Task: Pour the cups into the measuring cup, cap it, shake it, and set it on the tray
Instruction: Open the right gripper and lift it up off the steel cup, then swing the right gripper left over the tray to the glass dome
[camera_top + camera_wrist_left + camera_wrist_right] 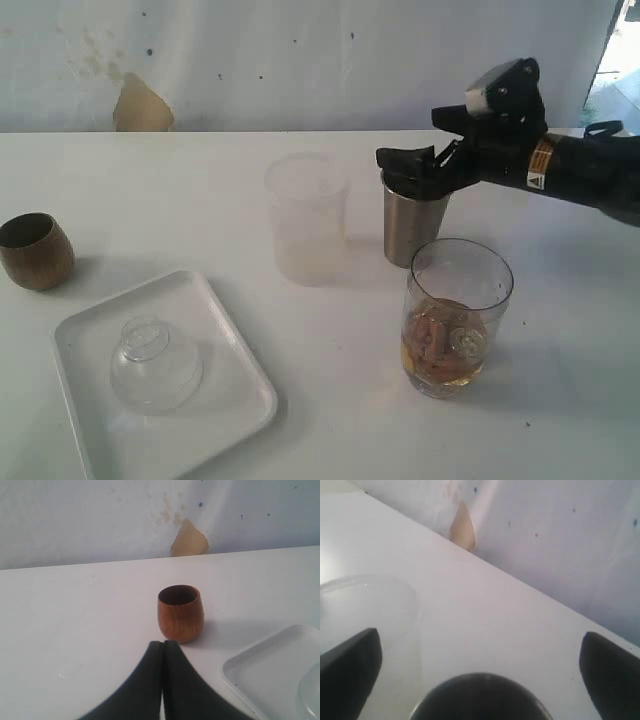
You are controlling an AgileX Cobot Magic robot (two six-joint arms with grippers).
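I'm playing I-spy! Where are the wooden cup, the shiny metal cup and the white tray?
wooden cup (180, 615), left wrist view, on its front side wall.
metal cup (412, 230), exterior view, on its side wall.
white tray (232, 375), exterior view, on its bare floor.

Bright, flat daylight with only faint shadows. Close to the right claw (412, 163) everything blurs, its fingers (350, 670) soft dark smears.

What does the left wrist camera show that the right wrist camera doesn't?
Only the left wrist view shows the wooden cup standing upright, a corner of the white tray, and the left gripper, which is shut. Only the right wrist view shows the steel tumbler, seen as a dark rim, the right gripper, which is wide open, and the frosted cup. Both show the white table and the tan patch on the wall.
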